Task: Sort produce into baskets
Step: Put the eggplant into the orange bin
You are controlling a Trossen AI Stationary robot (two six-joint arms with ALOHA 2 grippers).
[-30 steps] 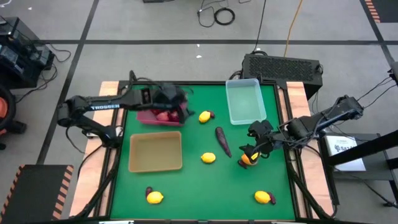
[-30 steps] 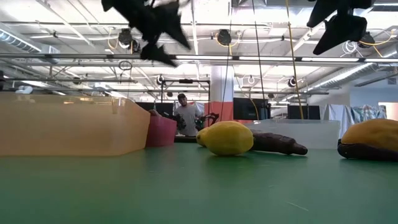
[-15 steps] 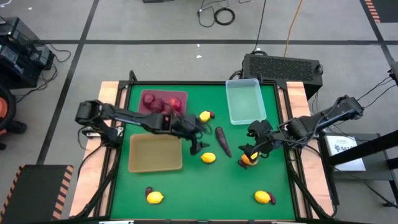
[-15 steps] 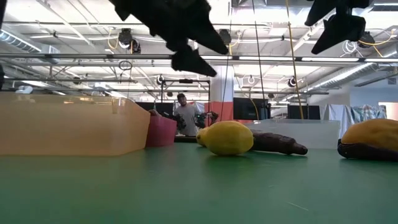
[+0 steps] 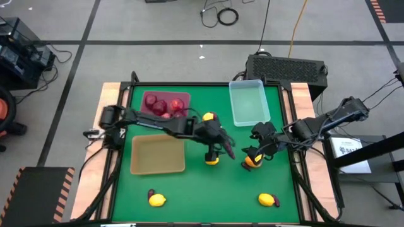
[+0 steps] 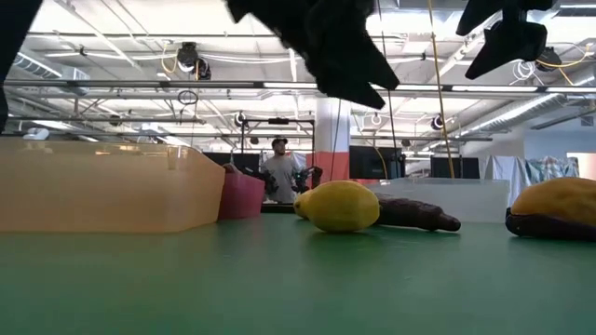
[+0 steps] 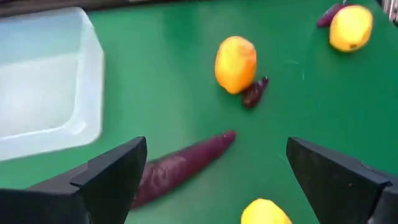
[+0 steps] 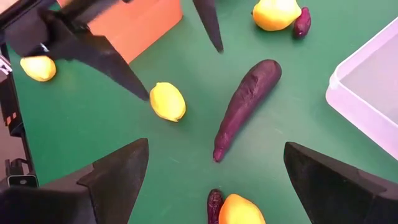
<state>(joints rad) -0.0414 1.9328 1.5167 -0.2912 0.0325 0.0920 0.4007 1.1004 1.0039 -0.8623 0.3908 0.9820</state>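
Pincers: we found left pincer (image 5: 216, 146) released above centre-frame lemon (image 5: 211, 160); right pincer (image 5: 258, 153) released over an orange fruit (image 5: 251, 162).

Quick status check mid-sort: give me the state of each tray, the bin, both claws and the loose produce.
Maroon tray: holds red fruits.
Tan tray: empty.
Clear bin: empty.
Left claw: open, empty, over the middle lemon.
Right claw: open, empty, over an orange fruit.
Long eggplant: loose on the mat.
Front lemons: unsorted.
Back lemon: unsorted.
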